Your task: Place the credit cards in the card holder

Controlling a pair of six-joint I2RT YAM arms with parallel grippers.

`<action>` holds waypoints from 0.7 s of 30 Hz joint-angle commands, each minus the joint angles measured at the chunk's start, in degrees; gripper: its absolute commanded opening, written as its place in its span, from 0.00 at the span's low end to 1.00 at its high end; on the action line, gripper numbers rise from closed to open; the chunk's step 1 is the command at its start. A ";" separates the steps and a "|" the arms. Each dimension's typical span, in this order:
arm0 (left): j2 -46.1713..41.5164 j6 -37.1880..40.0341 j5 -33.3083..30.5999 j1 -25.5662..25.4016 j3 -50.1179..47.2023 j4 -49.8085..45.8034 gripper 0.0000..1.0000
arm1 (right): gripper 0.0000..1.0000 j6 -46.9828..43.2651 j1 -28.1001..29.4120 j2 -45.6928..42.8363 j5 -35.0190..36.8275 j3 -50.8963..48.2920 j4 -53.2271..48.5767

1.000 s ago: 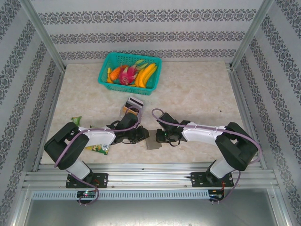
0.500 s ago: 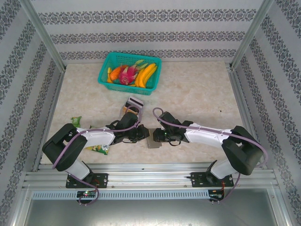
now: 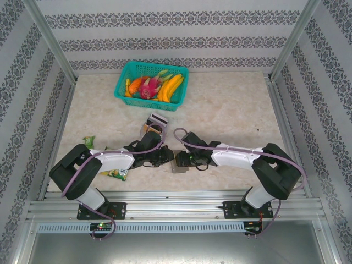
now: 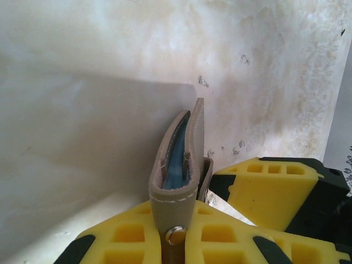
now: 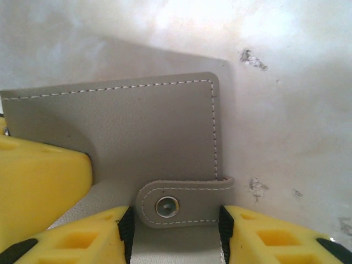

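Pinching the flat grey stitched-leather card holder (image 5: 137,126) on edge, your left gripper (image 4: 177,234) is working alone; the right gripper (image 5: 176,234) gapes around the snap strap (image 5: 187,201), so the holder could twist loose.

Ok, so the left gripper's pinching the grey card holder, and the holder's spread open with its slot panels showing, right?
Not quite. The left gripper does pinch the grey card holder, but the holder is folded shut, not spread open: the right wrist view shows its plain outer face with the snap tab lying across it.
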 commanded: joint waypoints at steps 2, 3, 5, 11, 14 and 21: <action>-0.22 0.22 3.86 -0.85 0.19 6.89 0.07 | 0.48 -1.53 2.74 3.95 9.36 3.06 -2.04; -0.03 0.19 4.38 -0.93 0.27 6.82 0.06 | 0.48 -1.19 3.22 4.88 11.93 3.73 -3.04; 0.12 0.38 5.01 -0.90 0.53 5.88 0.04 | 0.42 -0.06 3.54 5.89 15.67 4.90 -4.98; -1.87 0.78 3.99 -0.84 -1.18 3.35 0.00 | 0.30 1.37 2.54 4.86 20.63 4.83 -7.13; -2.75 1.39 3.18 -0.84 -1.74 1.88 0.00 | 0.30 0.93 0.81 3.91 20.95 4.65 -8.69; -4.48 2.47 1.22 -0.84 -1.69 -1.18 0.00 | 0.29 -0.02 -2.70 0.89 20.22 2.52 -9.81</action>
